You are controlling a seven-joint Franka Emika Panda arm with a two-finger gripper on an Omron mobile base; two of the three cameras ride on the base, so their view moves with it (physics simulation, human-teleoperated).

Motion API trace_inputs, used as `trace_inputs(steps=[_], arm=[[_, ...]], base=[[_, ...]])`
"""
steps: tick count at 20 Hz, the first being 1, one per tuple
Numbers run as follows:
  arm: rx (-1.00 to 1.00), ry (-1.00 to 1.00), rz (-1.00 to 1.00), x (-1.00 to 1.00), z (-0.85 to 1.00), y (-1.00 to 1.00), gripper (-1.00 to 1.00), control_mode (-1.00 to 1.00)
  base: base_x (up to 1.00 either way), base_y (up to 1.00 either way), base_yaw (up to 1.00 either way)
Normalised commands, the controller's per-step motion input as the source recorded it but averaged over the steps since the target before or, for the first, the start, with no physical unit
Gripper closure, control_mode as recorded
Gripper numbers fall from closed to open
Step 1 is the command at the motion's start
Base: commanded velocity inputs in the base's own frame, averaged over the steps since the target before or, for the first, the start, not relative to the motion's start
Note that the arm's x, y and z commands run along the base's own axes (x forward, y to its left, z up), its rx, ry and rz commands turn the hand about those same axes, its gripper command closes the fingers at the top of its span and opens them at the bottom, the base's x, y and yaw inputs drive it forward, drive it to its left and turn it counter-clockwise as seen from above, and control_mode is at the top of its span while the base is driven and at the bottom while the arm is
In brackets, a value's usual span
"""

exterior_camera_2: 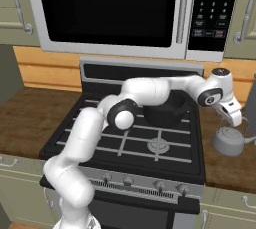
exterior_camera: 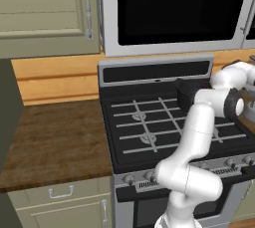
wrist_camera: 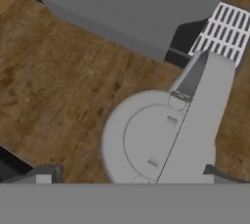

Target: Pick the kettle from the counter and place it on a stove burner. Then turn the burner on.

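The end effector (exterior_camera_2: 234, 118) hangs just above the small squat grey metal kettle (exterior_camera_2: 228, 142), its fingers spread either side of the arched handle without pinching it. The kettle stands directly below on the dark brown wood-grain counter (exterior_camera_2: 222, 169), with the black pot (exterior_camera_2: 167, 110) and black range (exterior_camera_2: 125, 145) off to the arm's side.

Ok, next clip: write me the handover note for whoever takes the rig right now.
Gripper: just above the kettle; open or shut can't be told.
Kettle: upright on the counter, right of the stove, not lifted.
Black pot sits on the back right burner; front right burner is free.
Done: reach to the kettle.
Left: grasp, lift, set on a burner, turn its knob.
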Motion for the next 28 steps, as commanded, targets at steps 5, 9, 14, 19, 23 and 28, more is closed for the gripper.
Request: trace_inputs(steps=[5, 9, 14, 19, 23, 28], arm=[[0.00, 0.00, 0.00, 0.00, -0.12, -0.31, -1.00, -1.00], [0.00, 0.00, 0.00, 0.05, -0.02, -0.04, 1.00, -1.00], [0.00, -0.01, 0.00, 0.02, -0.04, 0.01, 1.00, -1.00], [-0.01, -0.20, 0.00, -0.42, -0.01, 0.18, 1.00, -1.00], [-0.05, -0.29, 0.00, -0.70, 0.00, 0.48, 1.00, -1.00], [-0.05, -0.22, 0.00, -0.61, 0.17, 0.65, 1.00, -1.00]], base=[[0.00, 0.00, 0.00], [0.00, 0.00, 0.00], [0.00, 0.00, 0.00], [0.00, 0.00, 0.00], [0.00, 0.00, 0.00], [0.00, 0.00, 0.00]])
